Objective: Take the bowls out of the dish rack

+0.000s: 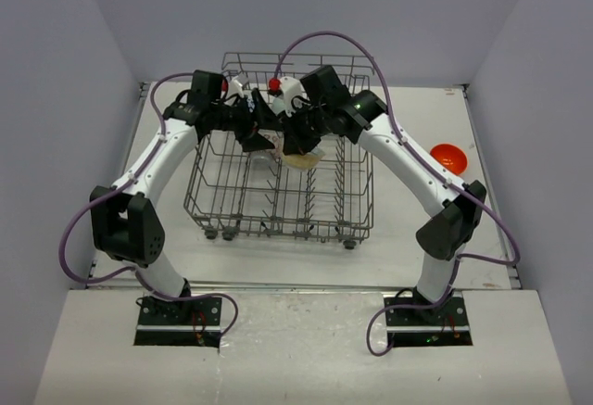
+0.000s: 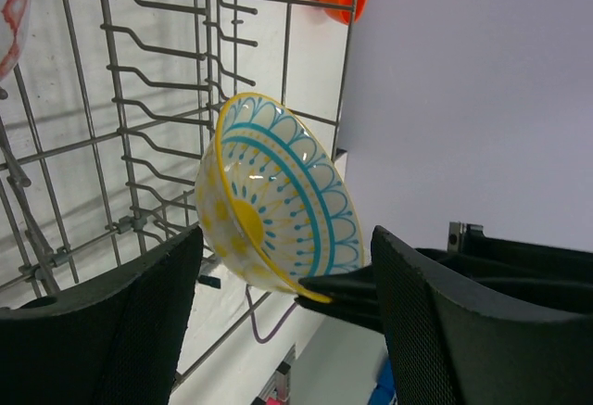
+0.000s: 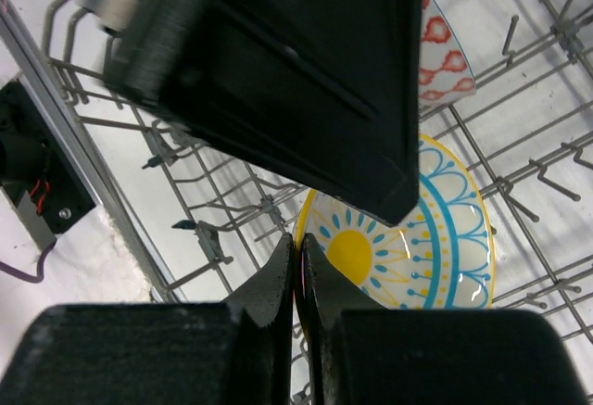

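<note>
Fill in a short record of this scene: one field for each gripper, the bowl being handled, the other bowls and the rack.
right gripper: shut, pinching the rim of the yellow-and-blue patterned bowl
left gripper: open, one finger on each side of that bowl, no contact visible
yellow-and-blue patterned bowl: tilted on edge, above the rack
dish rack: centre of the table, both arms reaching over it
orange-red bowl: on the table, right of the rack
red-and-white patterned bowl: among the rack's tines

The top camera looks steeply down over the dish rack (image 1: 278, 220); both wrist cameras closely share the yellow bowl (image 2: 278, 201).
</note>
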Action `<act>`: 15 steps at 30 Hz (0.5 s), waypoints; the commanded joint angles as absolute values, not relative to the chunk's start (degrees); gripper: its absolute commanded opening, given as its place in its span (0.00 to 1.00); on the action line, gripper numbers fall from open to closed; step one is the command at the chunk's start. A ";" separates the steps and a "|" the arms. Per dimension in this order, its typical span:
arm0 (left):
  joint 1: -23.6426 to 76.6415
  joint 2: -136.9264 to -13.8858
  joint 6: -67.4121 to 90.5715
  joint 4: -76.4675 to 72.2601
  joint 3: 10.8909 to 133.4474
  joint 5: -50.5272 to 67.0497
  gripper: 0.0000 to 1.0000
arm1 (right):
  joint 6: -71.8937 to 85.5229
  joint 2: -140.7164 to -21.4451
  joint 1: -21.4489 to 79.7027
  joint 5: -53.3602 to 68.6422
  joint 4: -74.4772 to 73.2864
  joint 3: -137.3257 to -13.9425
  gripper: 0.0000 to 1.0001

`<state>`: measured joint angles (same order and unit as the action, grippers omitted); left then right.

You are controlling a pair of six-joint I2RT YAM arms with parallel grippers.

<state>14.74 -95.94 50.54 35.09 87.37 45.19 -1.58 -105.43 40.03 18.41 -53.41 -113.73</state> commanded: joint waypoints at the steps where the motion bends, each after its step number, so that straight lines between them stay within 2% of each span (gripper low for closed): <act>1: 15.20 -93.78 53.43 32.52 85.96 48.25 0.74 | -2.55 -103.18 41.22 16.79 -53.79 -118.82 0.00; 8: 16.08 -94.22 54.49 32.52 84.64 49.48 0.73 | -2.99 -103.54 43.50 15.56 -54.93 -121.11 0.00; 15: 16.70 -95.36 54.93 33.31 85.34 51.85 0.60 | -4.22 -102.40 45.61 14.86 -54.76 -119.10 0.00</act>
